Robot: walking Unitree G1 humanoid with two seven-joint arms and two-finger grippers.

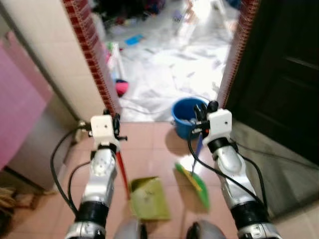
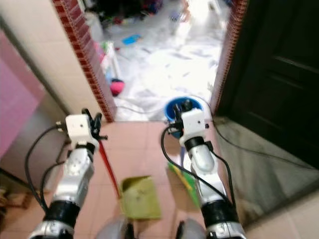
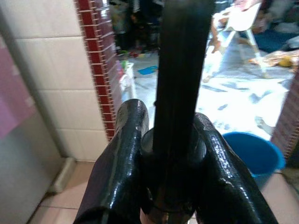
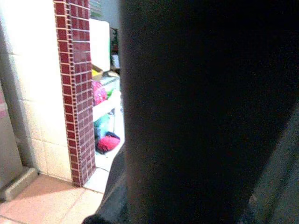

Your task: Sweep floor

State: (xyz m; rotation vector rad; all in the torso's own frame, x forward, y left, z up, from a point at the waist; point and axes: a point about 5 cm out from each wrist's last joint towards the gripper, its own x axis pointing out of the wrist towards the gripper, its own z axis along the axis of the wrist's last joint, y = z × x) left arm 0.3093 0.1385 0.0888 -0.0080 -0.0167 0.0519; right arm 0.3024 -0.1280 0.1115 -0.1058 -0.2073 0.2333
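**Broom and dustpan in hand at the doorway**

Left eye view: the left gripper [image 1: 115,130] is held out before the robot, its fingers around the thin red handle [image 1: 122,172] of a flat olive-green plastic dustpan [image 1: 148,198], which rests on the terracotta floor tiles [image 1: 154,144] near the robot's feet. The right gripper [image 1: 202,115] holds the blue handle [image 1: 199,145] of a green-bristled broom [image 1: 195,183], whose head lies on the tiles just beside the dustpan, to its right. A round blue plastic bucket [image 1: 183,115] stands at the threshold, just beyond the right gripper, between a red mosaic-tiled door jamb [image 1: 94,55] and a dark wooden door [image 1: 284,74].

Right eye view: the same layout; beyond the threshold the pale floor [image 2: 164,69] looks wet or littered, though blur hides what lies on it.

Left wrist view: the two black fingers [image 3: 126,154] are clamped on a dark round shaft, evidently the dustpan handle, with the bucket beyond.

Right wrist view: a dark shape close to the lens blocks most of the picture, so the fingers' closure cannot be told here; the jamb and a pink bundle [image 4: 108,141] show past it.

Risks, as a judgement: the bucket sits close to the broom's path, and a wide stroke could knock it over. The cables looping off both wrists could catch on the handles. The dustpan may skate away if the broom pushes it sideways.
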